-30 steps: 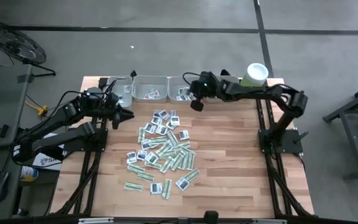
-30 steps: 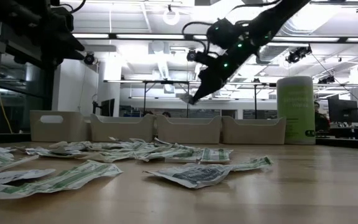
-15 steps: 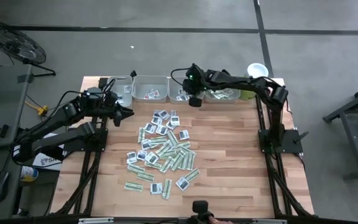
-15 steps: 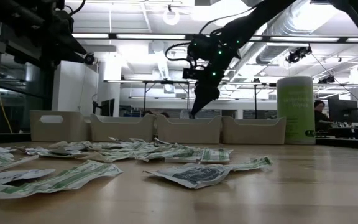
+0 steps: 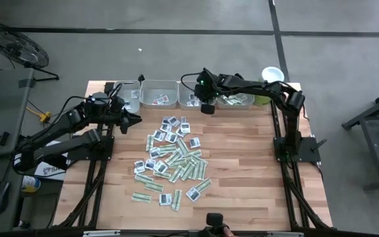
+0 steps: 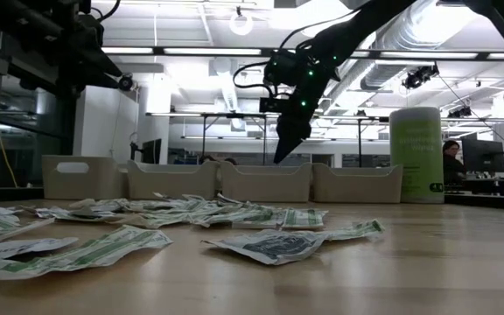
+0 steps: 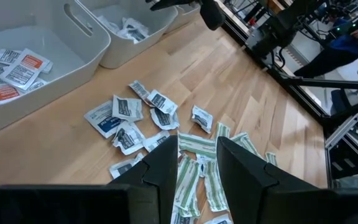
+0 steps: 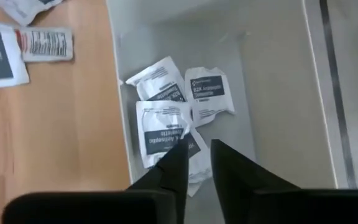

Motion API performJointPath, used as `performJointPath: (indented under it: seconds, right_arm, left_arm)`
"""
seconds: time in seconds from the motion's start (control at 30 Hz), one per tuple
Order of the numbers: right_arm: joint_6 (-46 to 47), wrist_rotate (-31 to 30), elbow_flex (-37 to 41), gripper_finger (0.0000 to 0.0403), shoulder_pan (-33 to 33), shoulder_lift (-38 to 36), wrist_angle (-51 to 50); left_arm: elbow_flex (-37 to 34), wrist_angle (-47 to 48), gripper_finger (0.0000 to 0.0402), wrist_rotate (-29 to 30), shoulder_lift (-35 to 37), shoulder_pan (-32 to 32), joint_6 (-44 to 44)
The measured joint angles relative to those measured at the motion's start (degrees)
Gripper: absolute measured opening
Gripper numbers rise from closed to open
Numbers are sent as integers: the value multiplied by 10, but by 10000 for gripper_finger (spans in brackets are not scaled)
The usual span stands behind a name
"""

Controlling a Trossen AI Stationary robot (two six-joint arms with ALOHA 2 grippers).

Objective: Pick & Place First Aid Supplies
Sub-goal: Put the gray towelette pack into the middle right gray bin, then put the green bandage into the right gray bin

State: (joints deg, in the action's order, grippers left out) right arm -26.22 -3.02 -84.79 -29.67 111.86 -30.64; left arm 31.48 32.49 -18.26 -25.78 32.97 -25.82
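The right gripper is hanging over a grey tray at the desk's far edge, fingers slightly parted and holding nothing; white sachets are lying in the tray beneath it, apparently sorted there by kind. The left gripper is waiting, spread and empty, near the left edge, facing the loose pile mid-desk.

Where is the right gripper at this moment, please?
In the high view, the right gripper hangs over the third grey tray at the table's far edge, fingers slightly apart above white sachets.
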Motion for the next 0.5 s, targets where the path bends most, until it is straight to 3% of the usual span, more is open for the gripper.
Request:
performJointPath:
  seconds: [0.37, 0.5]
  right_arm:
    - [151, 41, 1, 120, 0, -33, -56]
    - [237, 107, 1, 123, 1, -56, -110]
  left_arm:
    - [0, 2, 112, 0, 0, 0, 0]
    - [0, 2, 112, -1, 0, 0, 3]
